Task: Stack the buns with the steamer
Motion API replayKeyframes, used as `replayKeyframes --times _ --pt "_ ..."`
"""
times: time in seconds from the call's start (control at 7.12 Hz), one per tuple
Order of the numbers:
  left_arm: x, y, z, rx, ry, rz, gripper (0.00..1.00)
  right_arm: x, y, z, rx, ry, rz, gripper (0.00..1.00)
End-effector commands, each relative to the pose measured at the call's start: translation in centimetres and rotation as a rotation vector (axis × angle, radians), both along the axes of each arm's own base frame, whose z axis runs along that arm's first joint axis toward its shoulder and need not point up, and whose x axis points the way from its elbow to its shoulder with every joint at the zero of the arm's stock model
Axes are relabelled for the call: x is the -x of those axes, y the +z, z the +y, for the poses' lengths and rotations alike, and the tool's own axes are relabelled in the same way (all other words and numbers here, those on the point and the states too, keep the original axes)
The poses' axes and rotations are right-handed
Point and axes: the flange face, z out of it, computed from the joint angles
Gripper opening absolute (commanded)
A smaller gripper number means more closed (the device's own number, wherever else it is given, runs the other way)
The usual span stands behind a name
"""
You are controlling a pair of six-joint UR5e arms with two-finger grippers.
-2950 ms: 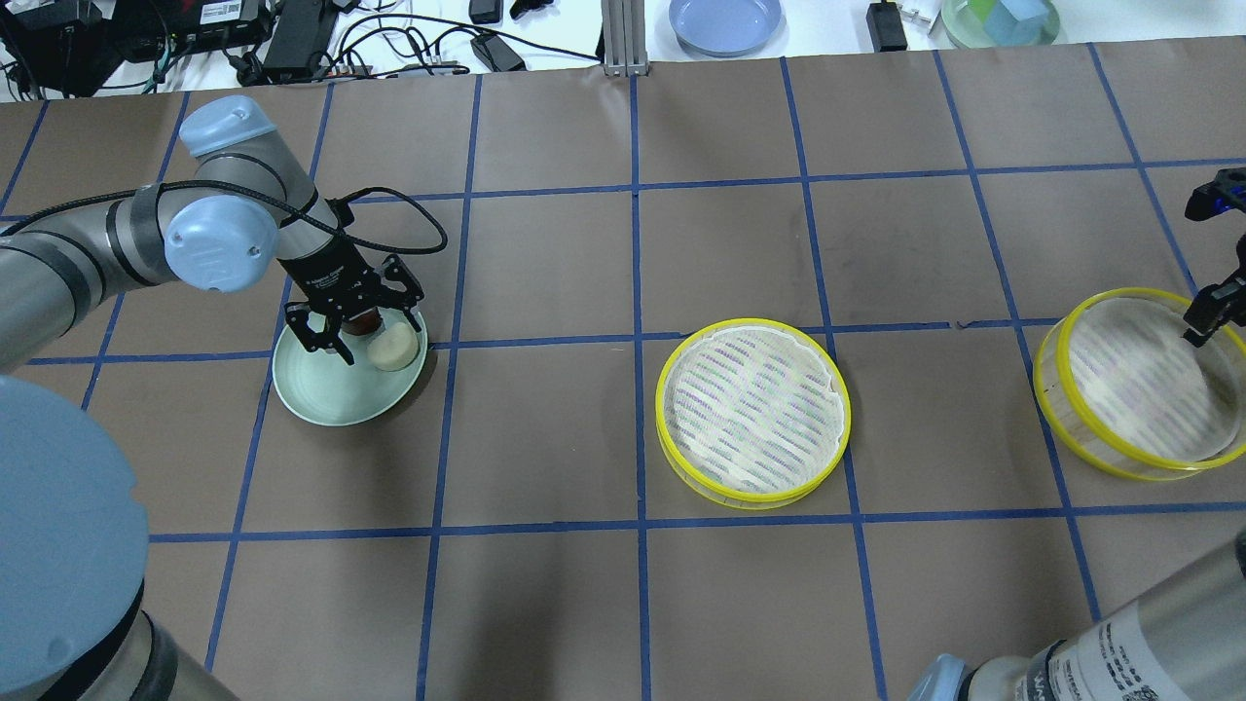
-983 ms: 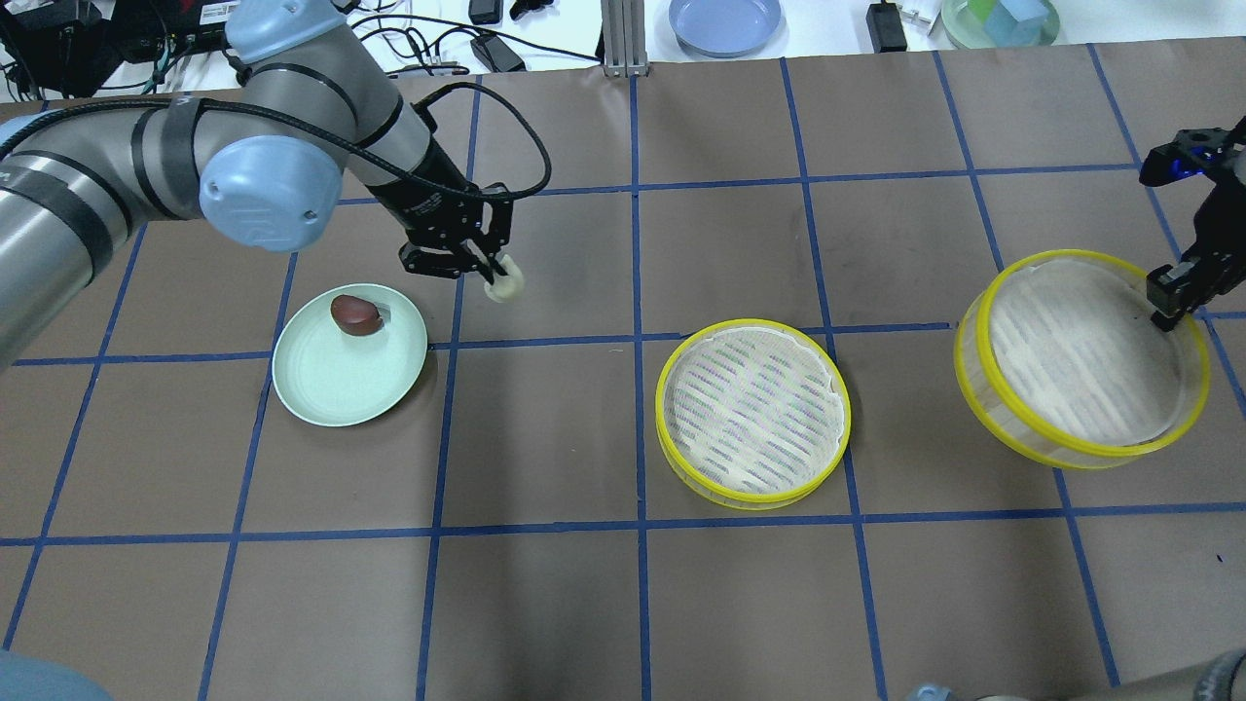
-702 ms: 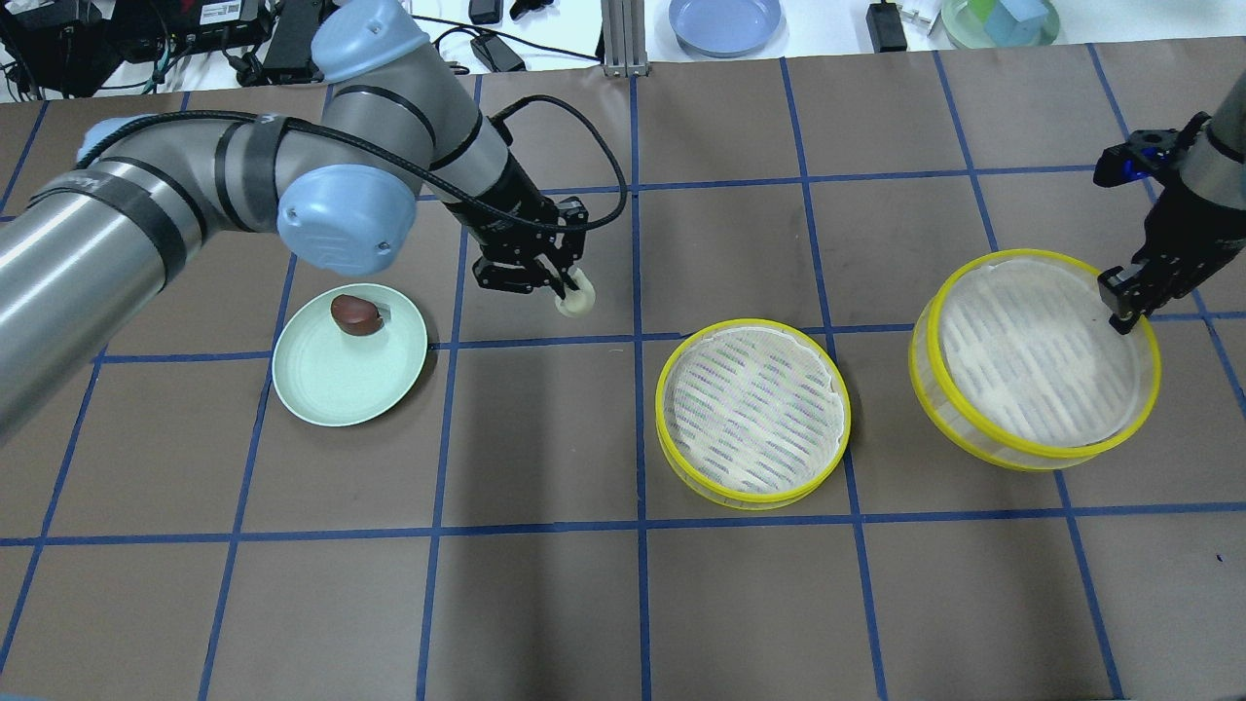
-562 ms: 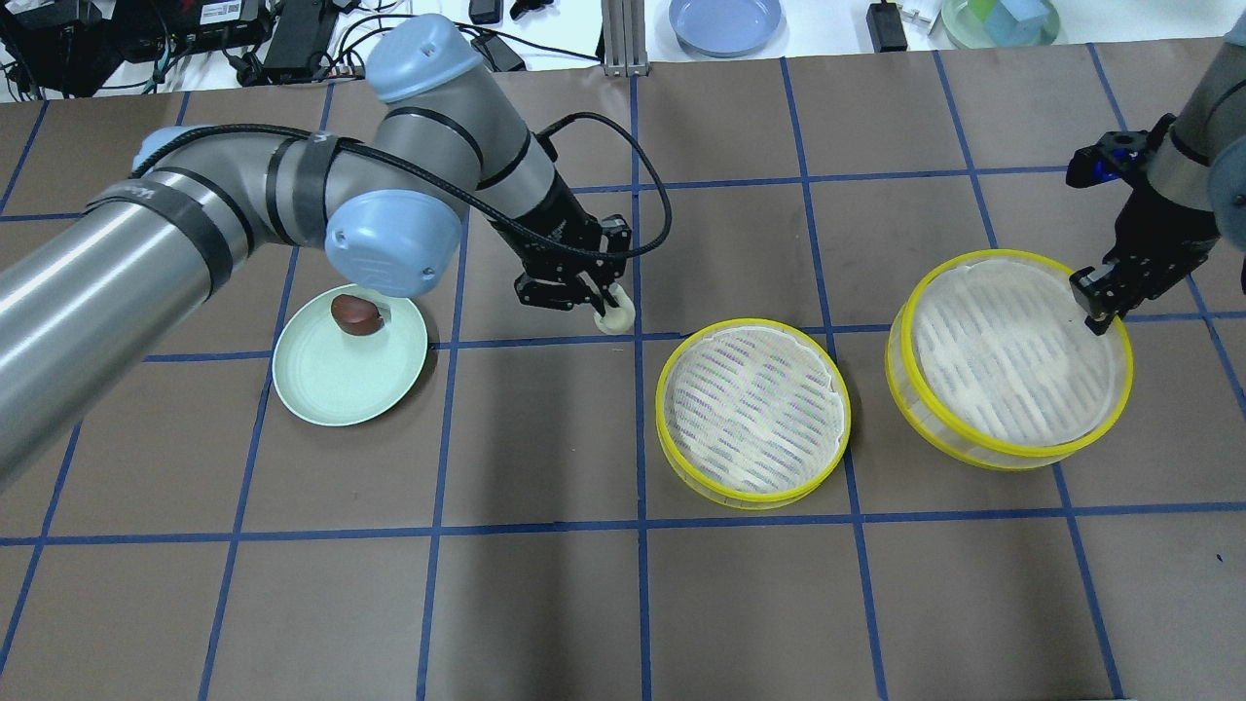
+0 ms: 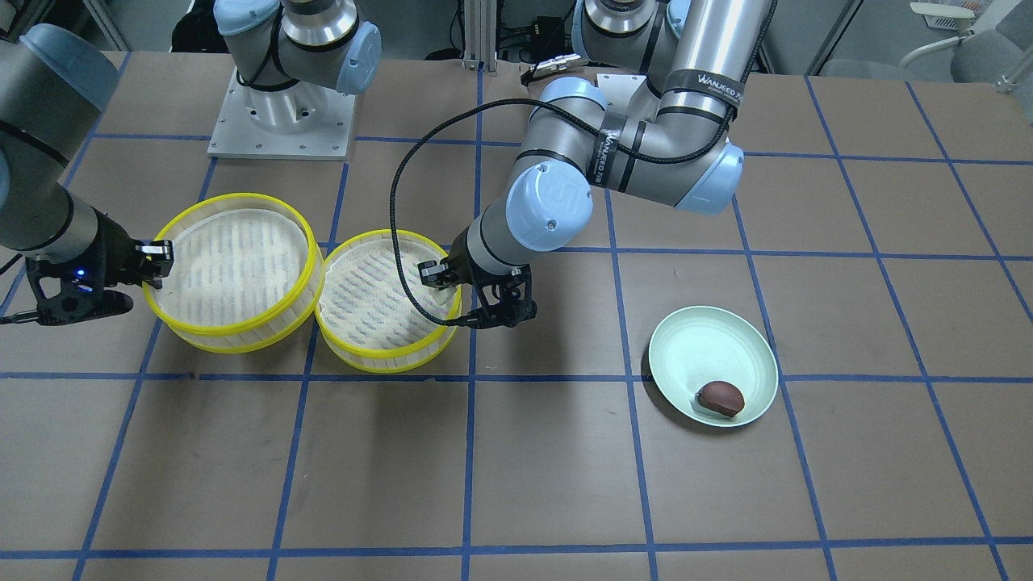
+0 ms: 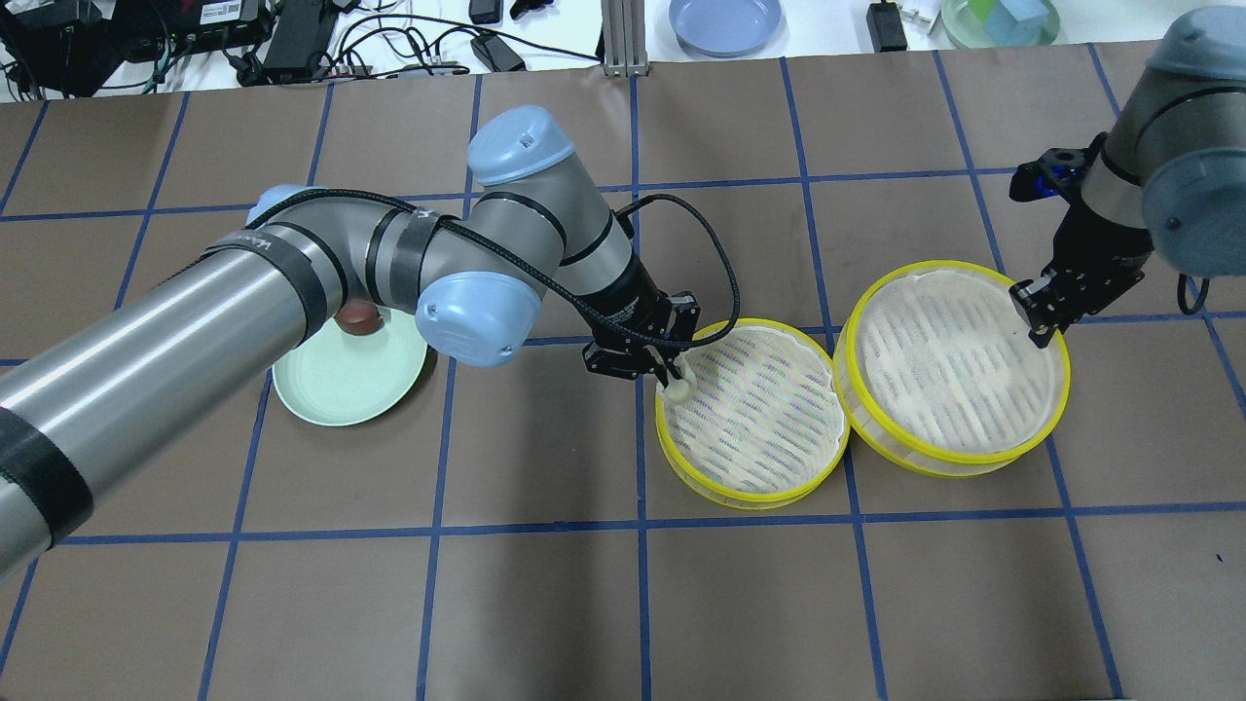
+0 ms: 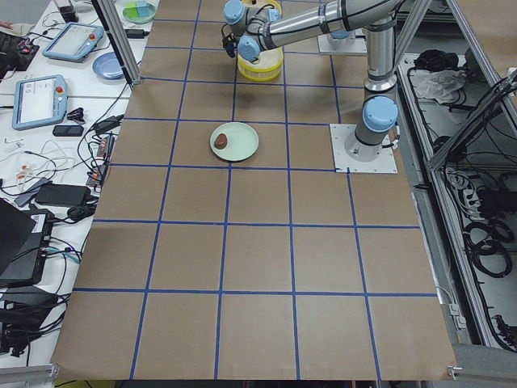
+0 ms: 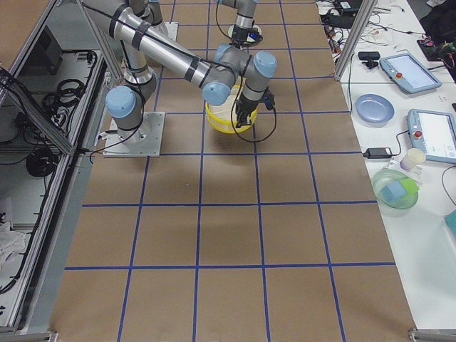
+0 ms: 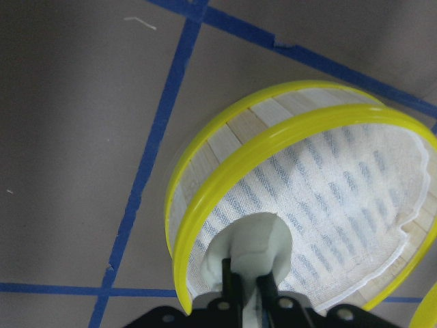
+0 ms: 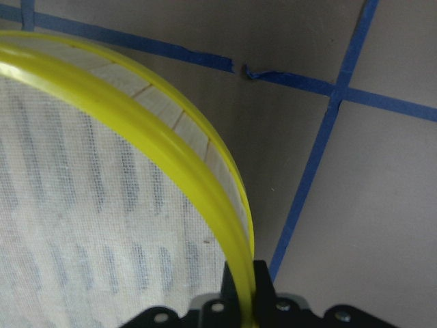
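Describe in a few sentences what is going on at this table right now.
The left gripper holds the cream-white bun just inside the rim of the middle steamer tray, not yet released. The right gripper clamps the rim of the second steamer tray, which seems raised off the table, close beside the middle one. The brown bun lies on the green plate.
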Motion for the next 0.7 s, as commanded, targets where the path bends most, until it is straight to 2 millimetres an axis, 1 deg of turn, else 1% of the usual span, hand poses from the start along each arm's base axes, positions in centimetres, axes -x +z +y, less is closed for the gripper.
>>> replayKeyframes --times 0.0,0.28,0.42,0.56 --pt "1.45 -0.87 0.71 0.009 -0.021 0.001 0.18 -2.75 -0.49 -0.28 -0.001 -0.008 0.019 0.01" --pt "1.66 -1.25 0.62 0.008 -0.025 -0.001 0.83 -2.74 -0.48 -0.35 0.001 0.002 0.043 0.02" --pt "1.74 -1.4 0.53 0.007 -0.025 0.004 1.0 -2.72 -0.69 -0.43 -0.002 0.002 0.042 0.02" --pt "1.83 -0.99 0.32 0.015 -0.025 0.008 1.0 -2.81 -0.8 -0.46 0.0 0.002 0.041 0.02"
